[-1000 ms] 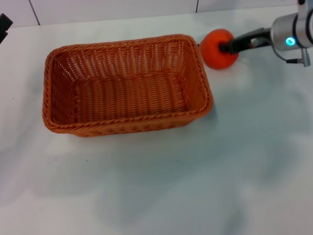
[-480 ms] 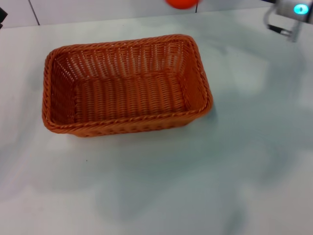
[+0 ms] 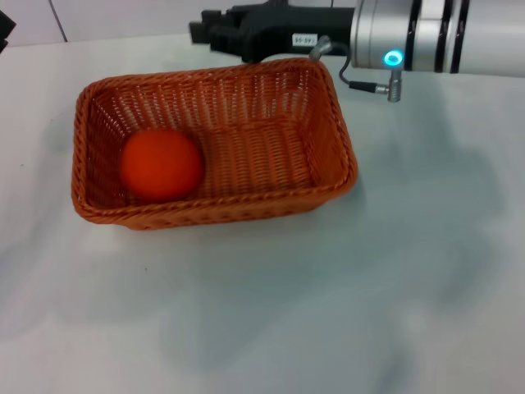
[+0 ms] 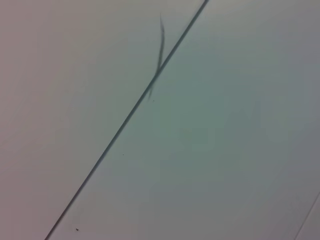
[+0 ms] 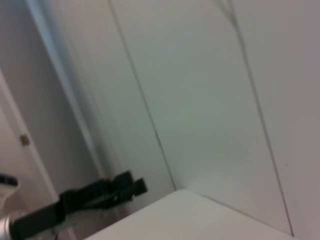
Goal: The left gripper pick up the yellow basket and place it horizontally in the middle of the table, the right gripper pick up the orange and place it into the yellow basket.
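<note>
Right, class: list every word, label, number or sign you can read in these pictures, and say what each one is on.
White sticker on the black body of the right gripper, above the far rim of the yellow basket: dark print, too small to read.
The orange, the table and both wrist views: no text.

Unreadable white label on right gripper (image 3: 215,34)
</note>
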You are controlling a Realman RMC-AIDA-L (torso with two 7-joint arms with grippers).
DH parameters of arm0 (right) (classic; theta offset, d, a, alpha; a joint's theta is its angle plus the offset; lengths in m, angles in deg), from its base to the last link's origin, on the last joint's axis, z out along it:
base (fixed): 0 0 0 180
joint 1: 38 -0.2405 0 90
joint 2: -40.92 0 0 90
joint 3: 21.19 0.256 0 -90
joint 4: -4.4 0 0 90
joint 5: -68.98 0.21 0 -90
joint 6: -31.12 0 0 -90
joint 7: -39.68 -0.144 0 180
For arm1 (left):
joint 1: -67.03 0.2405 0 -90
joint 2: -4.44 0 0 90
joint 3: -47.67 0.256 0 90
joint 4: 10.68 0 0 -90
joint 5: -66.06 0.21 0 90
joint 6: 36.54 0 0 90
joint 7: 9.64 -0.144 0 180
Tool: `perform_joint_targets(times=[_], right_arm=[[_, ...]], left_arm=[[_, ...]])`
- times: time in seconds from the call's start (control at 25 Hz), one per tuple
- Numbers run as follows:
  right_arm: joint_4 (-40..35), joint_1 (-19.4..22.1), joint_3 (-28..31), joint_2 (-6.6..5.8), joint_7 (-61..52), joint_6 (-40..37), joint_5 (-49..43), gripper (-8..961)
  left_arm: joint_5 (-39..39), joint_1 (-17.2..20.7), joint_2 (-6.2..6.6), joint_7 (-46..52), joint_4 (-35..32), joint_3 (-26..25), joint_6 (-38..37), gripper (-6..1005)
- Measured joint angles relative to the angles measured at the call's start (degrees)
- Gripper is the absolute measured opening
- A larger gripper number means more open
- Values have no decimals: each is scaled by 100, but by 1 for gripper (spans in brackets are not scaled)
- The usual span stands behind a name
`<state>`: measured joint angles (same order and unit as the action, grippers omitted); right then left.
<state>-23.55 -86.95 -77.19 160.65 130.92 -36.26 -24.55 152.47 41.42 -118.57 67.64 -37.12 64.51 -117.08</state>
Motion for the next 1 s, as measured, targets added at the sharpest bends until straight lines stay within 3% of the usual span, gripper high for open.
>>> perform_joint_targets(times=[0.32,0.64,0.68,0.8,1.0], right_arm=[[-14,209,130,-5,318,17,291,466],[78,1146,545,-17,1708,324,2047,660],[162,1277,651,-5,2005,373,2370,684],[593,1494,890,-1,2777,374,3319,911],[1245,1745,1239,10,3830,273,4741,943]], left_arm=[[-171,15,-10,-16,8,-5,4,658],[-756,82,-59,-258,73,-44,-55,658],[-1147,93,-65,-605,289,-116,-174,658],[-1479,97,-66,-1050,526,-150,-271,658],[-2514,129,-101,-2844,1409,-210,-593,658]])
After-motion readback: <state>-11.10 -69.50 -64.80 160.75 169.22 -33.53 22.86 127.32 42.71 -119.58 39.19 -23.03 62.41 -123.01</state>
